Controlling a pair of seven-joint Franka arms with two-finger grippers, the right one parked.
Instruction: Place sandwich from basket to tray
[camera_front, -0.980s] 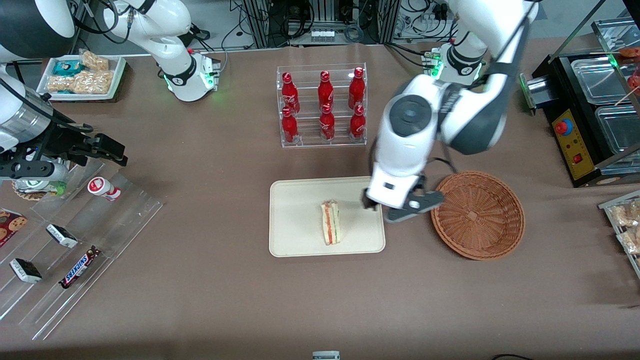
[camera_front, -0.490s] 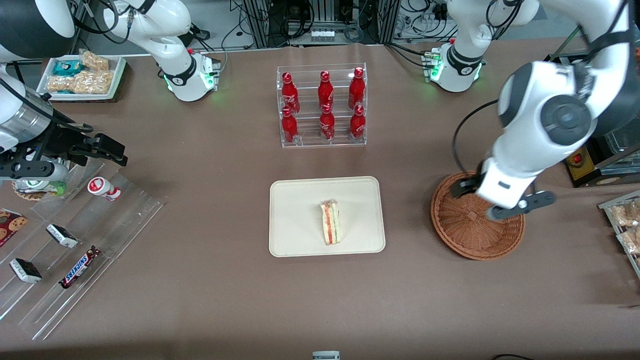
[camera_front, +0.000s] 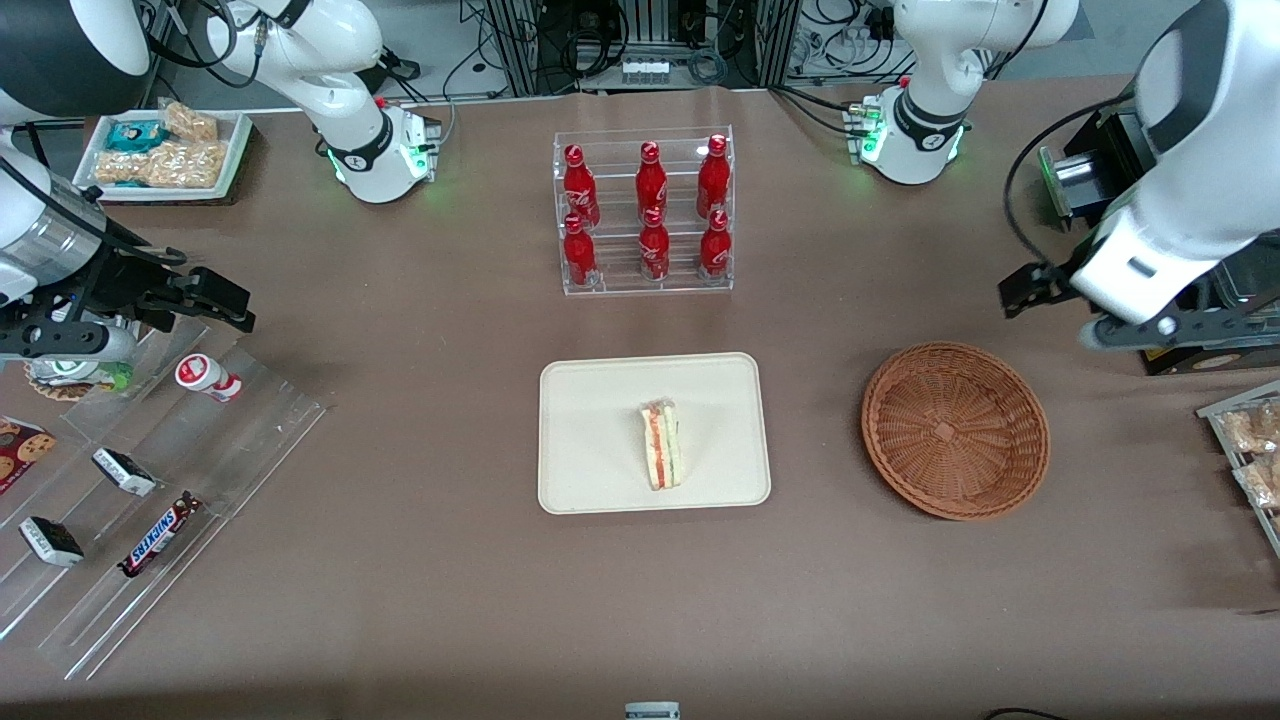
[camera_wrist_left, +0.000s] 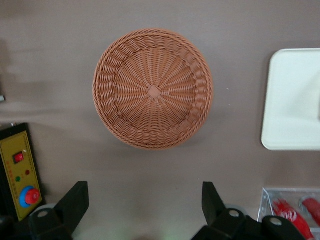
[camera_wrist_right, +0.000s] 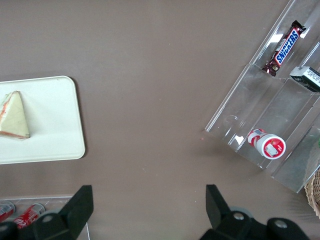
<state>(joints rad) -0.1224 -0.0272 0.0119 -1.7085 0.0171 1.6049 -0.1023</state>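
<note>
Sandwich: the sandwich (camera_front: 661, 459) lies on the tray (camera_front: 600, 400), a little off its middle toward the basket, filling edge turned up — set down on its narrow edge, so the wedge could tip.
Tray: it sits nearer the front camera than the rack of red bottles (camera_front: 646, 212), beside the basket and apart from it.
Basket: the basket (camera_front: 955, 430) holds nothing; its woven floor shows bare in the left wrist view (camera_wrist_left: 152, 88).
Gripper: the gripper (camera_front: 1085, 310) hangs high, farther from the front camera than the basket and toward the working arm's end of the table, fingers (camera_wrist_left: 75, 202) spread wide with nothing between them.
Judgement: the placing looks done — the raised, unloaded tool suggests a pull-back clear of the basket.
</note>
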